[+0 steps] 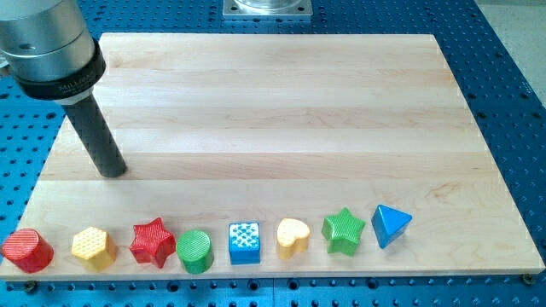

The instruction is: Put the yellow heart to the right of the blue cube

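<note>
The yellow heart [293, 237] lies near the view's bottom edge of the wooden board, just to the right of the blue cube [245, 243], with a small gap between them. My tip [113, 173] rests on the board at the view's left, well above and to the left of both blocks, touching none. The dark rod rises from it to the grey arm end at the view's top left.
A row of blocks runs along the view's bottom: red cylinder [27, 250], yellow hexagon [93, 247], red star [153, 242], green cylinder [195, 251], blue cube, yellow heart, then green star [344, 230] and blue triangle [390, 225]. The wooden board [281, 111] lies on a blue perforated table.
</note>
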Tool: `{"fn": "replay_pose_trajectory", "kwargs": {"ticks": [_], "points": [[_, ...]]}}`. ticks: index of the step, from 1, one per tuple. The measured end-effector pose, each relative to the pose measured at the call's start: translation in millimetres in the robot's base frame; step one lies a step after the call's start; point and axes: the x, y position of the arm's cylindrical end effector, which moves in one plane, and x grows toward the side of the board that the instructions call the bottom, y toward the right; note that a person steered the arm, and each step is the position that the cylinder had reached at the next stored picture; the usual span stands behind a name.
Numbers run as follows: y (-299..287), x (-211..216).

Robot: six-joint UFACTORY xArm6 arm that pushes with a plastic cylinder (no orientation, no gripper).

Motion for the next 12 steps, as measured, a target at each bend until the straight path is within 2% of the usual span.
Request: {"fn": "replay_pose_trajectory", "kwargs": {"ticks": [2,4,5,7,9,12], "points": [[8,0],[173,-8],[199,-2],[195,35],[225,79],[234,72]]}}
